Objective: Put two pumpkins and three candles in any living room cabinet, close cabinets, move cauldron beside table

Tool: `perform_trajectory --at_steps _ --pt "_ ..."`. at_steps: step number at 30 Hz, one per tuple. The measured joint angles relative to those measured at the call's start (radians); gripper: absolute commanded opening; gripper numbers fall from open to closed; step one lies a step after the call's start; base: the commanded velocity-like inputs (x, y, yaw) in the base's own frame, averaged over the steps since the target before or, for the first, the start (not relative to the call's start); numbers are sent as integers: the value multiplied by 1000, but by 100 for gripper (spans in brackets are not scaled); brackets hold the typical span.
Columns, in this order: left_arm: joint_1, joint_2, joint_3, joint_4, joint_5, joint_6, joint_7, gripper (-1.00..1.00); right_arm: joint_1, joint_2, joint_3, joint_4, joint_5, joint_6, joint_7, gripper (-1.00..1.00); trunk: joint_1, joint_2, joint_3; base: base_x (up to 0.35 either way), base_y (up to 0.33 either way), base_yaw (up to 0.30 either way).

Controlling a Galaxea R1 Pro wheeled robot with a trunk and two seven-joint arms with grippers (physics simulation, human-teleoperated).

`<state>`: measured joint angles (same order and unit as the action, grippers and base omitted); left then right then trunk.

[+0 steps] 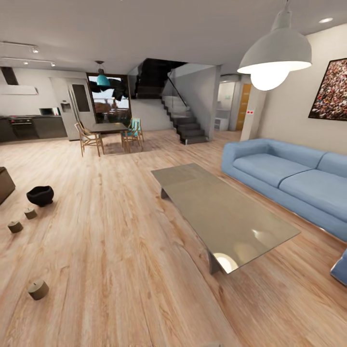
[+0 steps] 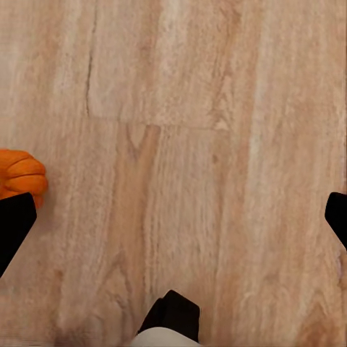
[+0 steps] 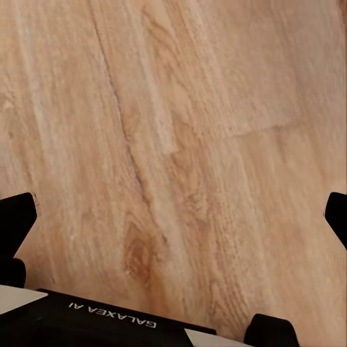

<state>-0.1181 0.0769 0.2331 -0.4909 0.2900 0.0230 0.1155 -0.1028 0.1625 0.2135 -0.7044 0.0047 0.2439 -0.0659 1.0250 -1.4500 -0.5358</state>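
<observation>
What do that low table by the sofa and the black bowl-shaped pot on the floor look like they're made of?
The low table looks like polished metal or tinted glass: its grey top mirrors the lamp as bright patches. The black pot looks like dull cast iron or dark ceramic, matte with little shine. A render cannot settle either.

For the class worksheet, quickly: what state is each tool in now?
Left tool: open, holding nothing; a pumpkin lies beside it.
Right tool: open, empty.
</observation>
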Motion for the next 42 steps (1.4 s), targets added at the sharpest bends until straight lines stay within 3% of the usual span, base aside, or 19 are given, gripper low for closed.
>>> perform_trajectory --at_steps 7,17,30,42 --pt "0 0 -1 0 -1 0 0 100 0 0 1 0 1 0 1 100 0 0 0 0 0 263" --pt "0 -1 -1 0 -2 1 0 100 0 0 1 0 0 -4 3 100 0 0 0 0 0 32" --pt "0 -2 -1 0 -2 1 1 100 0 0 1 0 0 -5 3 100 -50 91 41 0 0 7" --pt "0 -2 -1 0 -2 1 1 100 0 1 2 3 1 -5 3 100 -96 175 78 0 0 250"
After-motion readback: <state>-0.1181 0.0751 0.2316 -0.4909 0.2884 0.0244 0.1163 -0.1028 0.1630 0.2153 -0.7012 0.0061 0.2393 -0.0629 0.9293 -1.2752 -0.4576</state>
